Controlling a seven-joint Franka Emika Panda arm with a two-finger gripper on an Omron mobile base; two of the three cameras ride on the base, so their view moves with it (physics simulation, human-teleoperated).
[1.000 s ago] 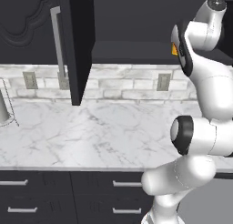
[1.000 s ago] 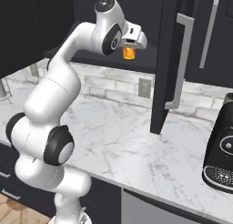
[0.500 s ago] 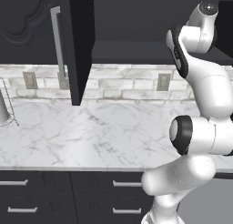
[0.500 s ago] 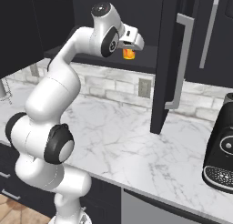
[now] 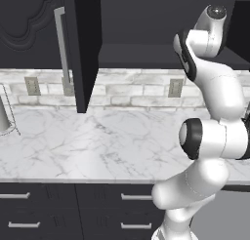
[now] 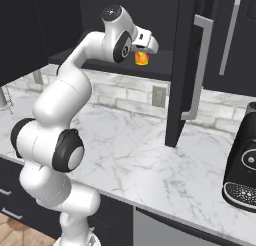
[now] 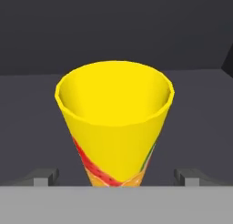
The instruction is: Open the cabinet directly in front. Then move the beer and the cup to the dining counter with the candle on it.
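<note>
The black cabinet stands with both doors swung out: its left door (image 5: 80,49) and its right door (image 6: 182,65) with a long silver handle (image 6: 197,70). The yellow cup (image 6: 142,58) stands upright on the cabinet's dark shelf (image 6: 95,60). In the hand view the cup (image 7: 113,114) is close and centred, with a red-orange mark low on its side. My gripper (image 7: 117,177) is open, one fingertip (image 7: 45,176) on each side of the cup's base, apart from it. From the right base the gripper (image 6: 144,50) reaches just above the cup. The beer, dining counter and candle are out of view.
A white marble worktop (image 5: 88,146) runs below the cabinet, with a tiled backsplash and outlets (image 5: 175,88). A black coffee machine (image 6: 245,165) stands at the right end. A wire rack (image 5: 6,112) sits at the far left. Dark drawers (image 5: 58,210) lie under the worktop.
The arm has stretched forward and carried the hand deeper into the cabinet, closer to the cup. The jaws have stayed open.
</note>
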